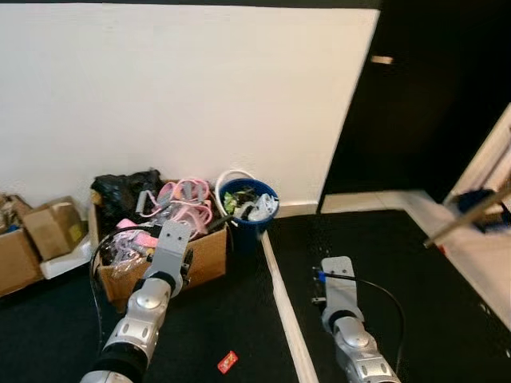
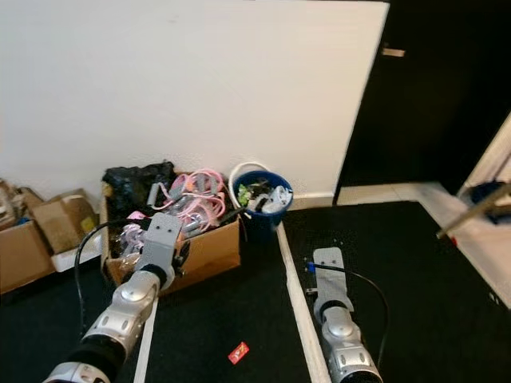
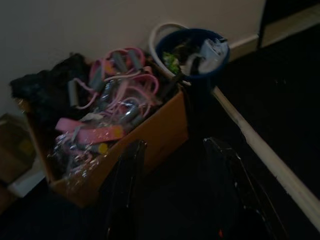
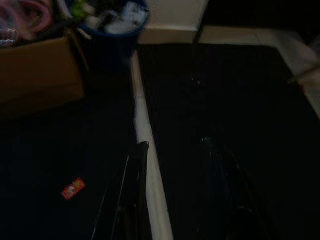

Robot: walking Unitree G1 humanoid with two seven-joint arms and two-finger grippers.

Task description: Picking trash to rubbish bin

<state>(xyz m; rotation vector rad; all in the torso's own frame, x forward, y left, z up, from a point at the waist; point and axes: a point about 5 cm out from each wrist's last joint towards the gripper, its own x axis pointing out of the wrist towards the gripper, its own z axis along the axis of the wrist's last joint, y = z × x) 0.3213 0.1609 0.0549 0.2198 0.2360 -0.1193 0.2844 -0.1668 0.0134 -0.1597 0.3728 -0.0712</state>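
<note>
- Risk shows first in the left eye view: the red wrapper point(image 1: 227, 362) lies flat on the dark floor, close in front of us and between our two arms, while the blue bin point(image 1: 248, 209) stands well ahead against the wall, already heaped with rubbish. We judge that anything dropped onto that heap could slide off the rim.
- In the right eye view, the cardboard box point(image 2: 209, 251) of pink straps touches the bin's side. A release that falls short of the bin could land the wrapper in the box instead.
- In the left wrist view, our left gripper point(image 3: 172, 150) has its fingers apart and holds nothing; it points toward the box and bin, not toward the wrapper. Reaching from here would mean a big turn downward, and we could clip the box's corner.
- In the right wrist view, our right gripper point(image 4: 172, 147) is also spread and empty, hanging over the pale floor strip point(image 4: 145, 125), with the wrapper off to one side on the dark floor. A thin, flat wrapper may slip away under the fingertips instead of lifting.
</note>
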